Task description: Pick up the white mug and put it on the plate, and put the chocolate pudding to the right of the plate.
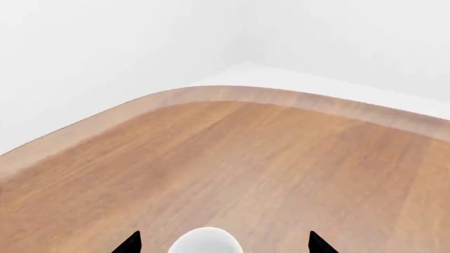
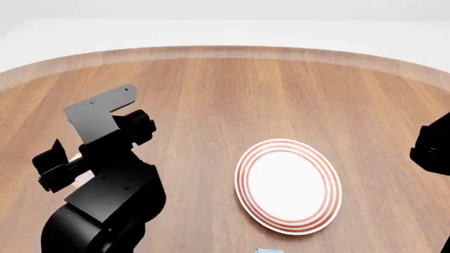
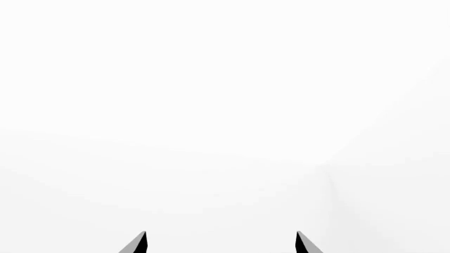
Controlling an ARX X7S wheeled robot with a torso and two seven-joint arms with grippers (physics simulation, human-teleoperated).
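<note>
Left jaws wide, short of white mug (image 1: 206, 241), no markings.

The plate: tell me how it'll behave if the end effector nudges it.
The plate looks glossy on smooth wood, so it would probably slide rather than tip. Its low, wide shape suggests stability. It appears rigid, likely ceramic, so possibly chippable.

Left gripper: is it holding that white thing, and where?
No. The white mug sits on the table beyond the left gripper's open fingertips.
</note>
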